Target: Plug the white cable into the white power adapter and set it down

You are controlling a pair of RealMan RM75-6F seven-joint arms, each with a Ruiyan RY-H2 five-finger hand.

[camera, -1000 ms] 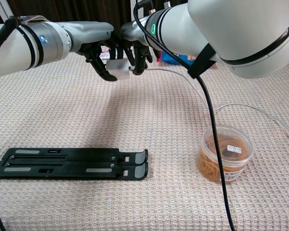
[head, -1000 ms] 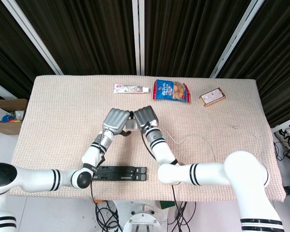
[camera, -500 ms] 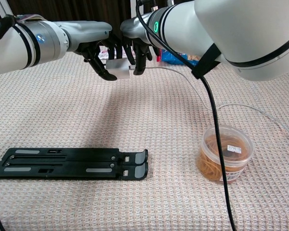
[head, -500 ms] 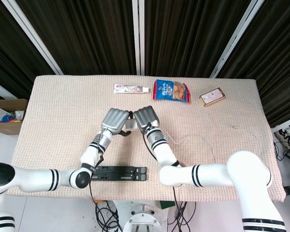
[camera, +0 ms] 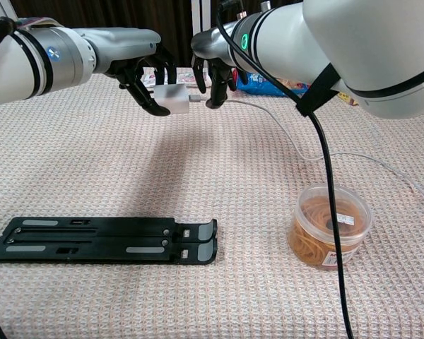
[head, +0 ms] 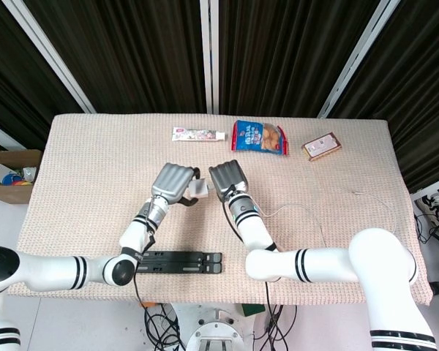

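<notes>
The left hand (camera: 143,74) holds the white adapter (camera: 171,99) clear of the table (camera: 92,162), fingers curled around its back and underside. The white cable (camera: 268,115) runs from the adapter's right face, its plug seated there, and trails down across the table toward the right edge. The right hand (camera: 213,69) has pulled back since half a second ago: then its fingers were closed around the plug right against the adapter, now a gap shows between the two hands in the head view, and its fingers hang loosely curled just beside the cable near the plug; I cannot tell whether they touch it. The left hand has barely shifted. Nearer the robot lie a black folding stand (camera: 106,240) and a tub of rubber bands (camera: 331,224), both unmoved.
</notes>
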